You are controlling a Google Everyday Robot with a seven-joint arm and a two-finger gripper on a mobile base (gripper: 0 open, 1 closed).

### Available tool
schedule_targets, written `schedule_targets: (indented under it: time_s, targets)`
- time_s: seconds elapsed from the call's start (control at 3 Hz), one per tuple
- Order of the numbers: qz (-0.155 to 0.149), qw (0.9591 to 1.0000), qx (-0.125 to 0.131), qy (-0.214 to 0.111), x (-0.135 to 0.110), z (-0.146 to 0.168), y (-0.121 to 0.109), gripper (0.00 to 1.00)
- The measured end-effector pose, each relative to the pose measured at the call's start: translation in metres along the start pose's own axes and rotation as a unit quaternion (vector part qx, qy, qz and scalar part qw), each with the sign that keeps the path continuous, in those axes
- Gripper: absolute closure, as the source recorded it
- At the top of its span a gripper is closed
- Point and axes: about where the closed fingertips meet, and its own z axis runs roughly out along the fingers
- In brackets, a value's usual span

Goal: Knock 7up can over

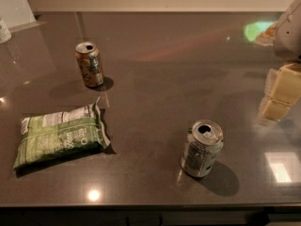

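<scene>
The 7up can (202,148) stands upright, top opened, on the dark counter (169,69), right of centre and near the front edge. The gripper (278,97) hangs at the right margin of the view, apart from the can and farther back; you cannot tell from here whether it is open or closed. Risks noted: push the can toward the front and it may well roll off the counter once down. Strike it too low and it will likely slide upright rather than topple. A leftward sweep carried too far could reach the green chip bag (59,138). The orange-brown can (89,64), well apart at rear left, is not your target.
</scene>
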Motion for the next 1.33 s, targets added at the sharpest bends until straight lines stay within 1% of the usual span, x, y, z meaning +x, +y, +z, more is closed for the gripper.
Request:
schedule_targets:
  time_s: [0.33,0.67,1.0,1.33]
  targets:
    - [0.000,1.0000,0.000,0.000,0.000,0.000,0.000,0.00]
    - [0.000,0.9999,-0.006,-0.012,0.000,-0.002,0.000,0.00]
    - [-0.020,0.9976,-0.045,-0.049,0.001,0.007,0.016,0.00]
    - [-0.051,0.9888,-0.099,-0.099,-0.006,0.022,0.044,0.00]
